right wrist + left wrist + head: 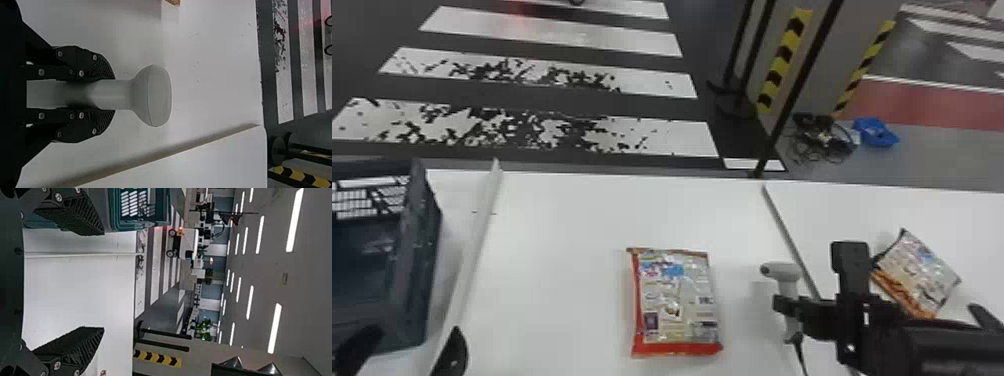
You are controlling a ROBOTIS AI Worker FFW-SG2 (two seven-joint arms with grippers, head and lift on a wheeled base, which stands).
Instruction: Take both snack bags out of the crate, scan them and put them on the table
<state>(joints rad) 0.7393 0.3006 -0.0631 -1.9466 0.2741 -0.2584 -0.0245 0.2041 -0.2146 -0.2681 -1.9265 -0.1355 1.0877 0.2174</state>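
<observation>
Dark blue-grey plastic crate [414, 280]: at the left, beside a long raised white strip [477, 235].
Black two-fingered left gripper [407, 350]: bottom left, fingers well apart.
Red-edged, pale printed snack bag [677, 300]: lying flat on the white middle tabletop [557, 225].
Pale grey scanner with dark cable [786, 274]: upright, its handle in the black right gripper [788, 306].
Orange-edged silvery snack bag [922, 275]: on the white right tabletop [977, 220].
Dark grey white-striped floor [702, 55]: behind the tabletops, with a blue bundle [876, 133] beside tangled black cables [822, 137].
</observation>
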